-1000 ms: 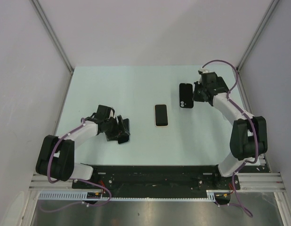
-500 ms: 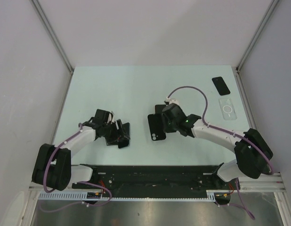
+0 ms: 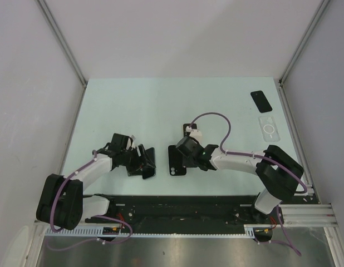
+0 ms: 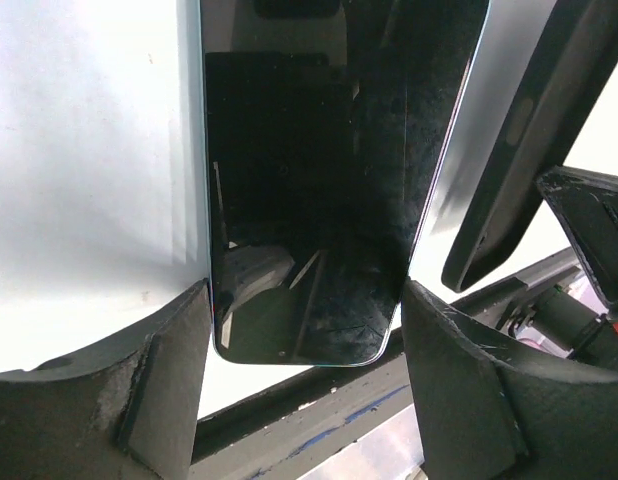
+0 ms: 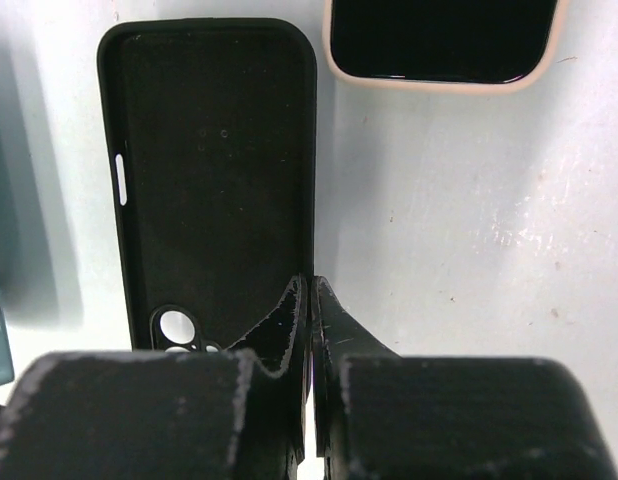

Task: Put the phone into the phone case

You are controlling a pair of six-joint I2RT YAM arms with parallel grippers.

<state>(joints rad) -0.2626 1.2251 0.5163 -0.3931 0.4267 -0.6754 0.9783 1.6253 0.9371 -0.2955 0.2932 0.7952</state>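
The phone (image 4: 309,180), dark screen up, sits between the fingers of my left gripper (image 4: 304,300), which press its two long edges. From above, this gripper (image 3: 143,162) holds the phone (image 3: 148,168) tilted at the near left. The phone case (image 5: 214,170) is black and open side up, with its camera hole toward my right wrist. My right gripper (image 5: 312,290) is shut on the case's right rim. In the top view the case (image 3: 176,161) lies just right of the left gripper, with the right gripper (image 3: 187,156) on it. I cannot tell whether the case rests on the table.
A second phone in a beige case (image 5: 444,40) lies just beyond the black case. At the far right of the table are a black phone (image 3: 261,101) and a clear case (image 3: 269,129). The black base rail (image 3: 183,203) runs along the near edge.
My right gripper has brought the black case from the far right to the middle, close beside the left gripper. The left gripper has shifted slightly nearer, still holding the phone.
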